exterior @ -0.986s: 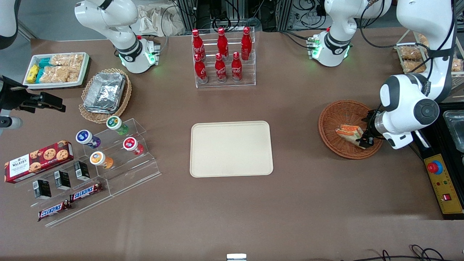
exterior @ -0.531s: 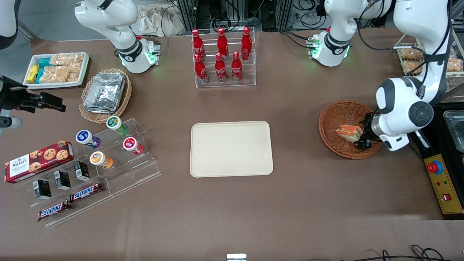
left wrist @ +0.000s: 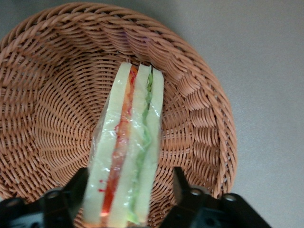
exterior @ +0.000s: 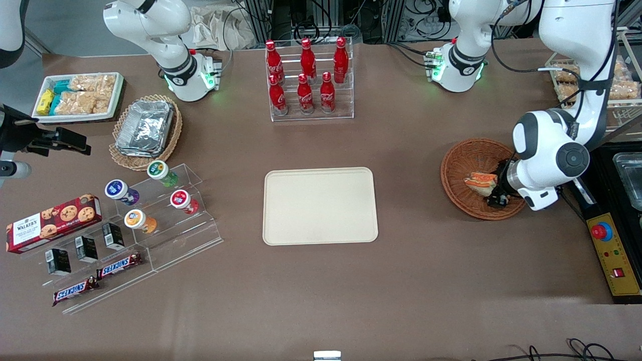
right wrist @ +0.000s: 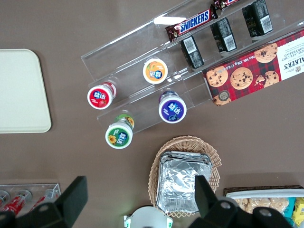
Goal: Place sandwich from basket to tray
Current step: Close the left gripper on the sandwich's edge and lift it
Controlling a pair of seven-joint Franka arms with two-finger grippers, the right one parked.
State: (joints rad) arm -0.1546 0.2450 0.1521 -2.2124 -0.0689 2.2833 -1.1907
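Note:
The sandwich (exterior: 479,182) (left wrist: 128,152), a wrapped white-bread wedge with red and green filling, stands on edge in the reddish-brown wicker basket (exterior: 466,160) (left wrist: 47,95) toward the working arm's end of the table. My left gripper (exterior: 494,193) (left wrist: 129,183) is down in the basket, open, with one finger on each side of the sandwich's wide end. One finger (left wrist: 78,187) sits against the bread; the other finger (left wrist: 180,183) stands a little off it. The cream tray (exterior: 320,205) (right wrist: 19,90) lies bare at the table's middle.
A clear rack of red cola bottles (exterior: 307,75) stands farther from the front camera than the tray. A yellow control box (exterior: 614,253) lies beside the basket at the table's end. Snack displays, cups (exterior: 135,193) and a foil-container basket (exterior: 145,128) sit toward the parked arm's end.
The left arm has shifted toward the table's middle and the gripper has slid along the sandwich, so its fingers now flank the wide end. The sandwich stays in the basket.

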